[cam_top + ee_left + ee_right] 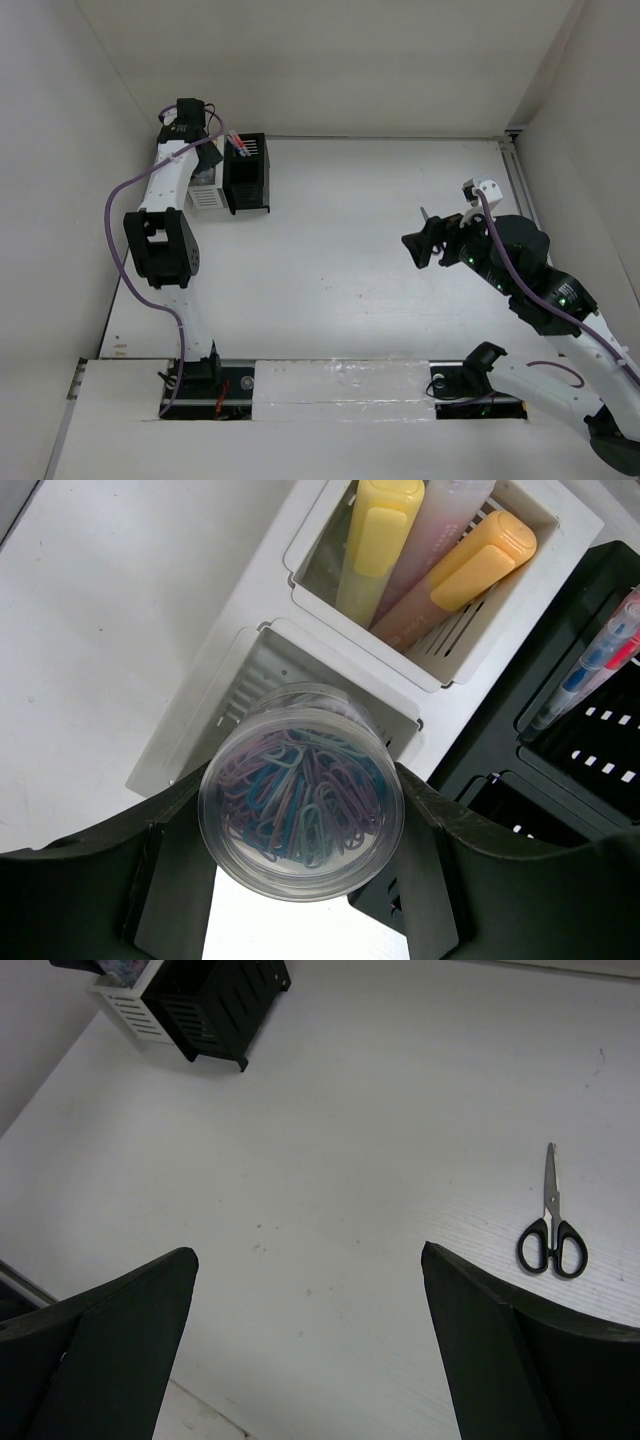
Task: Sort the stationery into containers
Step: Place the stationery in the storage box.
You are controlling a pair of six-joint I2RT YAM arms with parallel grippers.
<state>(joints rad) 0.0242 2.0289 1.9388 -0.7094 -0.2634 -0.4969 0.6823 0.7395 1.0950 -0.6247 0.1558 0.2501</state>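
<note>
The step in hand is the drop-off. The left claw (300, 880), half-closed, grips a clear round tub of paper clips (300, 780) and hangs over the empty near compartment of the white organiser (190, 750) at the bench's far left. The compartment beyond holds yellow (375, 540) and orange (470, 570) highlighters, and pens (590, 660) stand in the black organiser (600, 600) joined on the right. The next move likely is a release from here, though the tub looks almost as wide as the slot. The right claw (310, 1340) gapes wide and empty, with the black-handled scissors (551, 1230) flat on the bench nearby, unsorted. Print on the orange highlighter is too blurred to read.
</note>
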